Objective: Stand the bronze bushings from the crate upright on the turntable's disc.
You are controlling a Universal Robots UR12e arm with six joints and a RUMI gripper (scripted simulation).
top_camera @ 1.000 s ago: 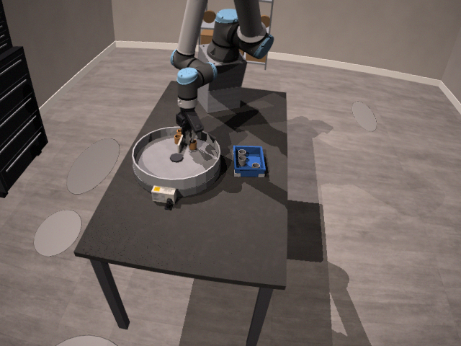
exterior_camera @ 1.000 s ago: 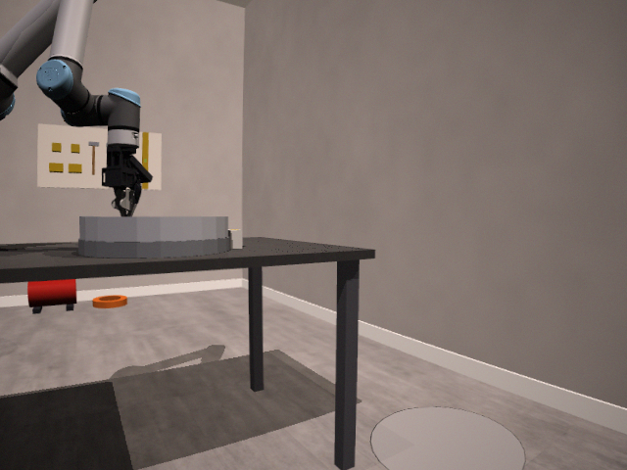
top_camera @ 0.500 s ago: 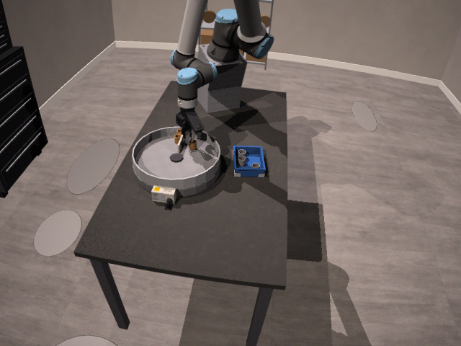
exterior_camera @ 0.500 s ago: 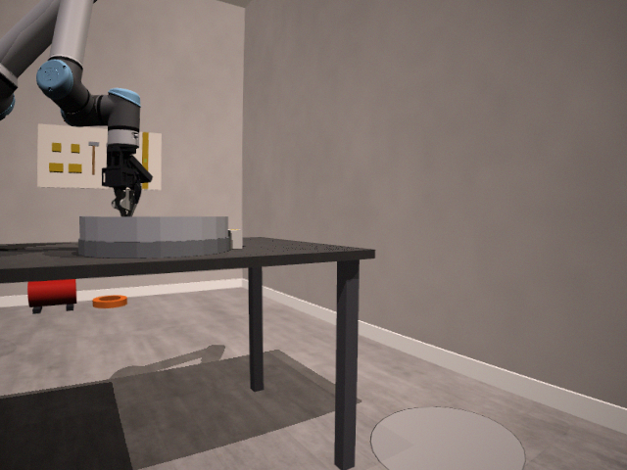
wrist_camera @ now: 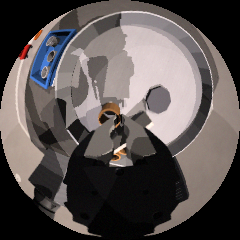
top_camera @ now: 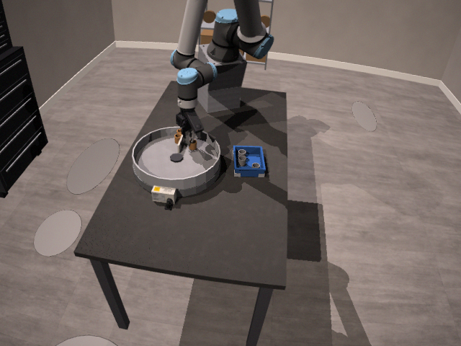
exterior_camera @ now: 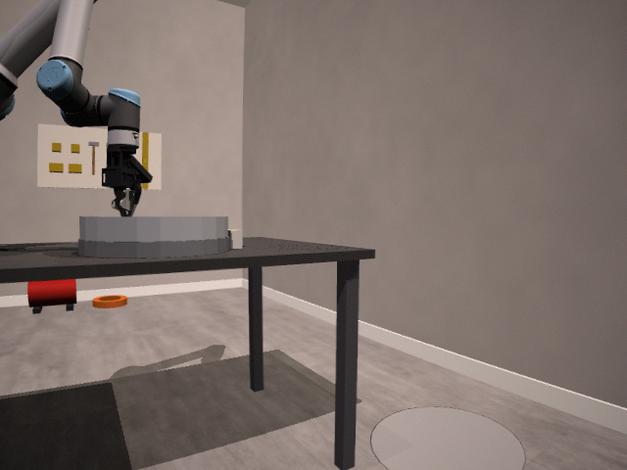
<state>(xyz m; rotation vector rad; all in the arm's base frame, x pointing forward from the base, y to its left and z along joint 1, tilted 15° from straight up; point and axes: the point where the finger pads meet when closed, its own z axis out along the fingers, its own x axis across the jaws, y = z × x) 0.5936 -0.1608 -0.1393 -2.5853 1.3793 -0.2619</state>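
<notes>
going left to right in top view, passes paired bronze bushings [top_camera: 177,139] [wrist_camera: 117,157], then has gripper [top_camera: 190,140] [exterior_camera: 126,214] [wrist_camera: 119,115] together, apparently clamped on wall of near-upright bronze bushing [top_camera: 192,146] [wrist_camera: 111,107], directly below fingertips over disc [top_camera: 156,161] [wrist_camera: 180,75], contact unclear.

Bronze bushings [top_camera: 192,145] [wrist_camera: 109,108] inside turntable [top_camera: 156,163] [exterior_camera: 154,230] [wrist_camera: 175,65]; steel bushings [top_camera: 242,161] [wrist_camera: 51,56] crated.

No lettering, brand or number is coming out readable in any view. The small white box [top_camera: 163,194] [exterior_camera: 235,238] beside the turntable [top_camera: 174,182] [exterior_camera: 154,237] [wrist_camera: 209,95] is showing a yellow patch and faint grey marks on its faces, but these are staying too small to read.
</notes>
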